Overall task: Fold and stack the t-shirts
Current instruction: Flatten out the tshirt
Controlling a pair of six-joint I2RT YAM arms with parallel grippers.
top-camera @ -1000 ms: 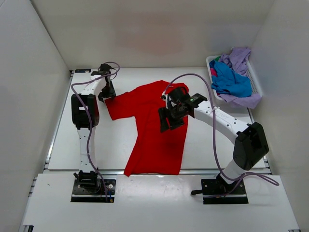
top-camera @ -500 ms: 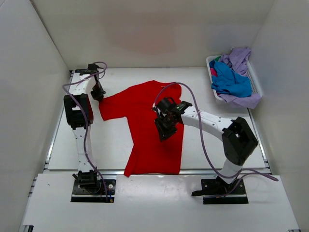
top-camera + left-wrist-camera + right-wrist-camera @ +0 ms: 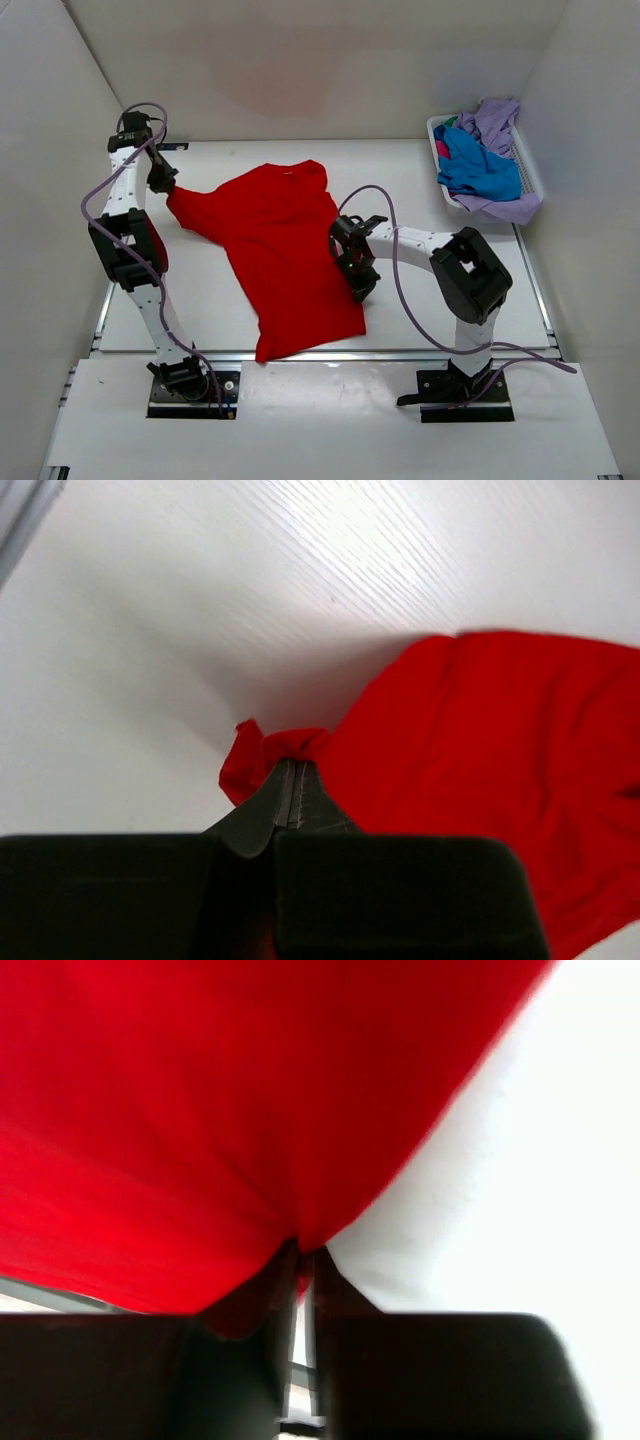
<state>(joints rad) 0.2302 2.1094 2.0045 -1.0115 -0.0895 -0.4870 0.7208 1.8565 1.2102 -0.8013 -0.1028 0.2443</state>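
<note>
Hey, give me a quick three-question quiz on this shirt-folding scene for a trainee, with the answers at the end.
1. Multiple choice: what does the left gripper pinch? A) the red t-shirt; B) a towel; C) nothing.
2. True or false: the right gripper is open and clear of all cloth.
3. Short answer: where do the blue shirt and the lavender shirt lie?

Key:
1. A.
2. False: it is shut on the red t-shirt's right edge.
3. In the white basket at the table's far right.
</note>
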